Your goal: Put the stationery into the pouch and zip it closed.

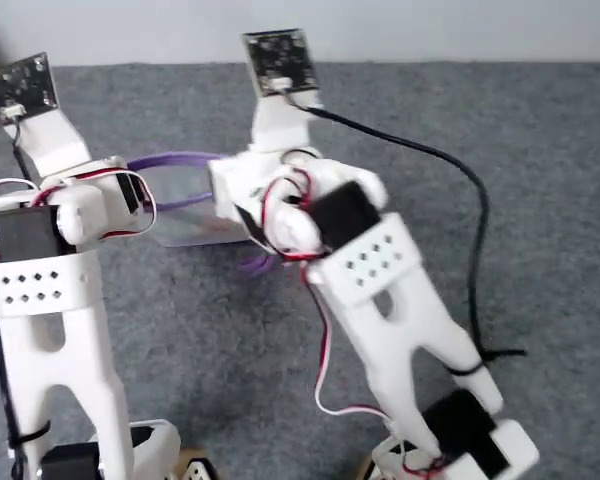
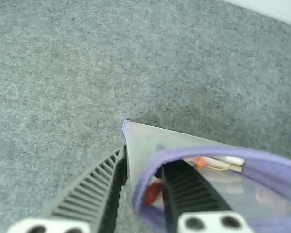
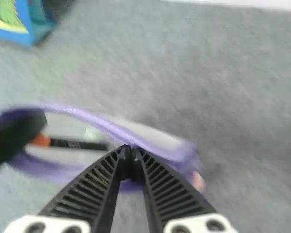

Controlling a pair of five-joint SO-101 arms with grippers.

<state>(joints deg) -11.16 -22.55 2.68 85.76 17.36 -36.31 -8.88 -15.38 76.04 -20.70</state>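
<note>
At pouch (image 2: 153, 138) edges, left tool (image 2: 143, 162), right tool (image 3: 131, 151) clamp.

The high view looks steeply down over the grey-carpeted table (image 1: 540, 150) from behind the left arm (image 1: 50, 300) and right arm (image 1: 400, 310). Each wrist camera sits close behind its own gripper, the left gripper (image 2: 144, 160) or right gripper (image 3: 130, 153), and faces along the fingers toward the carpet. All 3 views share the pouch (image 1: 180, 205).

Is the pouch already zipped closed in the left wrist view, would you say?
No, the pouch mouth gapes open around one finger of the left hand.
</note>
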